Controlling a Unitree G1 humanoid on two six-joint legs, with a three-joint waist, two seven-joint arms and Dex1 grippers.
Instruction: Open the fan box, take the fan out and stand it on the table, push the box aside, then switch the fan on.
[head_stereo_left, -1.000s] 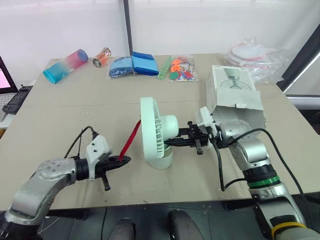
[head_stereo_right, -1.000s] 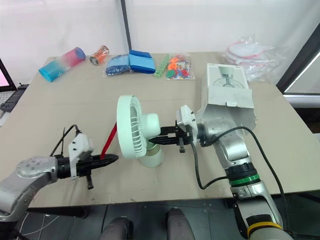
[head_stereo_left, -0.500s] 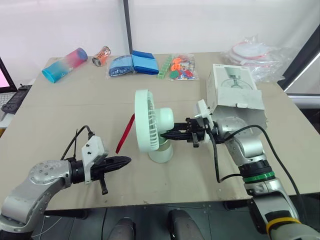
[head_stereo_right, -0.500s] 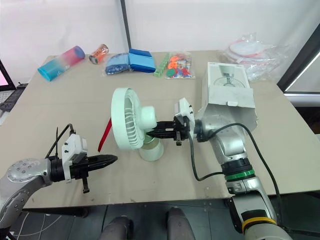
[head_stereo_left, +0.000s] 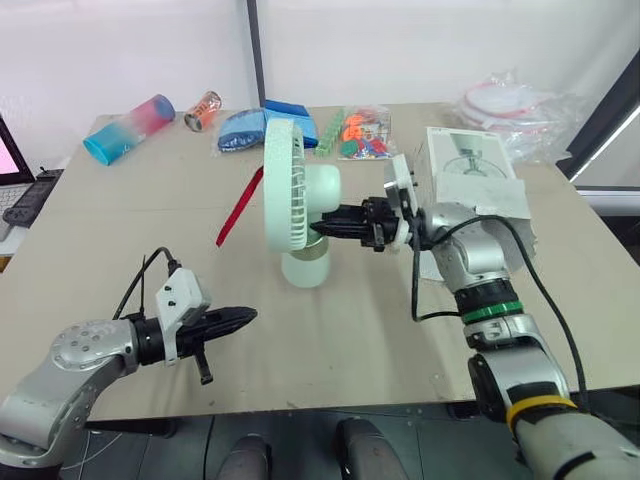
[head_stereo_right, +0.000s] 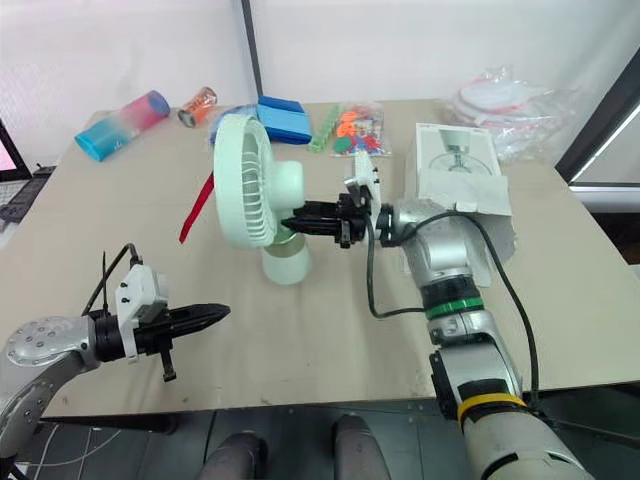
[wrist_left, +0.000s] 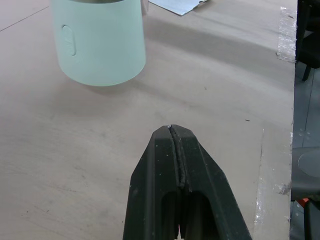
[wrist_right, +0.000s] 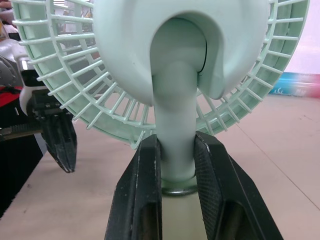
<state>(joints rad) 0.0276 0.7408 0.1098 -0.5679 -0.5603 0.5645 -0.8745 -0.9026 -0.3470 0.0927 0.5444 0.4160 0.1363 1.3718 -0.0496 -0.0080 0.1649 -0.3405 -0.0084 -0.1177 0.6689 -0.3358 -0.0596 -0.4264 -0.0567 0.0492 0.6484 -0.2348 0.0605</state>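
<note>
One fan (head_stereo_left: 288, 190) outside box (head_stereo_left: 472, 188), right end effector (wrist_right: 176, 152) gripping

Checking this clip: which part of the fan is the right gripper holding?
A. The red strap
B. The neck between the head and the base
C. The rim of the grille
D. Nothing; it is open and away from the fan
B: in the right wrist view the right gripper has its fingers pressed on either side of the neck of the fan, just above its round base.
</note>
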